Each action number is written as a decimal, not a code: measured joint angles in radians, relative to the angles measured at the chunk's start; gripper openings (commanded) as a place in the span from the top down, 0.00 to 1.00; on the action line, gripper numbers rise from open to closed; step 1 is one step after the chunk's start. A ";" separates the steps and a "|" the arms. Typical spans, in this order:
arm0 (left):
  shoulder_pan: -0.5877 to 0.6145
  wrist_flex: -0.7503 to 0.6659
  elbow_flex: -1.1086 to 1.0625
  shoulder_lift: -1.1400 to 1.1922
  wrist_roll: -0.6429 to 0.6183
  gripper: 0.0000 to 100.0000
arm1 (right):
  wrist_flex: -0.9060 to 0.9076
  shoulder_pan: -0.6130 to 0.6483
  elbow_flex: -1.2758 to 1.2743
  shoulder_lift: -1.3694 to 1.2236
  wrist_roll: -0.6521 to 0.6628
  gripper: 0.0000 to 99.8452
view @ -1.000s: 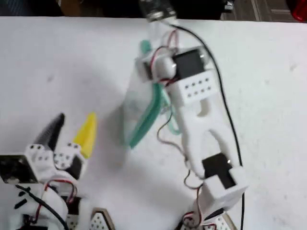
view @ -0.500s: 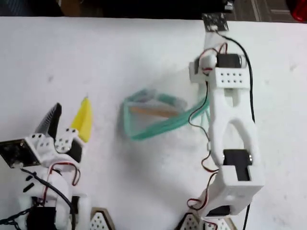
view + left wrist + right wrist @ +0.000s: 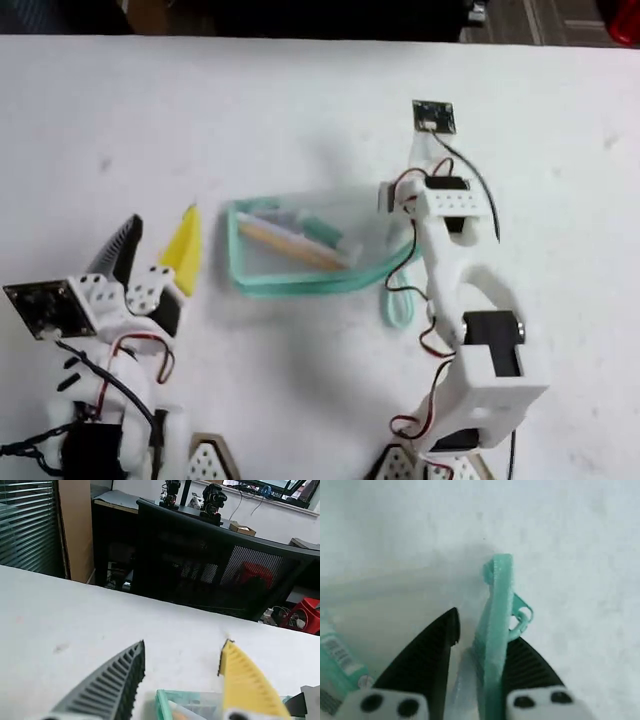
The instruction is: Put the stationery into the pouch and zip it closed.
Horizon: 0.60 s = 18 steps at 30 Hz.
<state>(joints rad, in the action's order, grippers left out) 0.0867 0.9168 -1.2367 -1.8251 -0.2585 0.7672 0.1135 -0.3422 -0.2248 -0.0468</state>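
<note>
Pouch [image 3: 300, 262], clear plastic, teal-zippered | rested on white table [image 3: 150, 120] | zip edge between right gripper's open fingers | sat beside left gripper [image 3: 160, 225], spread wide

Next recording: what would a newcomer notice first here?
The clear plastic pouch with green zipper trim lies mid-table with a wooden pencil inside it. The right arm's black pincer stands open around its green edge at one end, while the left arm's yellow-and-grey pincer hangs open beside the other end.

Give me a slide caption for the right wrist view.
Right gripper, jaws open around the teal-zippered clear plastic pouch's edge on the white table.
</note>
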 measured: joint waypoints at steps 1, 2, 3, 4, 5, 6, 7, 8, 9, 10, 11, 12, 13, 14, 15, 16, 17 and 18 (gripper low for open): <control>0.000 0.000 0.000 0.000 0.000 0.74 | 0.002 0.002 0.000 0.003 0.000 0.78; 0.000 0.000 0.000 0.000 0.000 0.74 | 0.015 0.006 0.002 0.006 -0.003 0.72; 0.000 0.000 0.000 0.000 0.000 0.74 | 0.031 0.012 0.009 0.006 -0.003 0.67; 0.000 0.000 0.000 0.000 0.000 0.74 | 0.046 0.018 0.009 0.006 -0.003 0.65; 0.000 0.000 0.000 0.000 0.000 0.74 | 0.055 0.028 0.011 0.006 -0.003 0.66; 0.000 0.000 0.000 0.000 0.000 0.74 | 0.064 0.038 0.003 0.006 -0.002 0.67; 0.000 0.000 0.000 0.000 0.000 0.74 | 0.074 0.051 0.000 0.005 0.009 0.68; 0.000 0.000 0.000 0.000 0.000 0.74 | 0.084 0.057 0.000 0.005 0.026 0.69; 0.000 0.000 0.000 0.000 0.000 0.74 | 0.098 0.057 0.006 0.020 0.038 0.69; 0.000 0.000 0.000 0.000 0.000 0.74 | 0.121 0.058 0.009 0.041 0.046 0.70; 0.000 0.000 0.000 0.000 0.000 0.74 | 0.149 0.060 0.012 0.063 0.048 0.70; 0.000 0.000 0.000 0.000 0.000 0.74 | 0.180 0.061 0.014 0.091 0.049 0.70; 0.000 0.000 0.000 0.000 0.000 0.74 | 0.206 0.060 0.014 0.126 0.052 0.70; 0.000 0.000 0.000 0.000 0.000 0.74 | 0.233 0.054 0.018 0.167 0.055 0.70; 0.000 0.000 0.000 0.000 0.000 0.74 | 0.261 0.044 0.026 0.216 0.057 0.70; 0.000 0.000 0.000 0.000 0.003 0.74 | 0.290 0.035 0.034 0.270 0.058 0.70; 0.000 0.000 0.000 0.000 0.015 0.74 | 0.318 0.026 0.041 0.327 0.058 0.72; 0.000 0.000 0.000 0.000 0.048 0.75 | 0.342 0.015 0.048 0.385 0.063 0.75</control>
<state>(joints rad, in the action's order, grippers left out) 0.0867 0.9168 -1.2367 -1.8251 -0.2110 1.1093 0.1289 -0.2946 0.1603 0.0161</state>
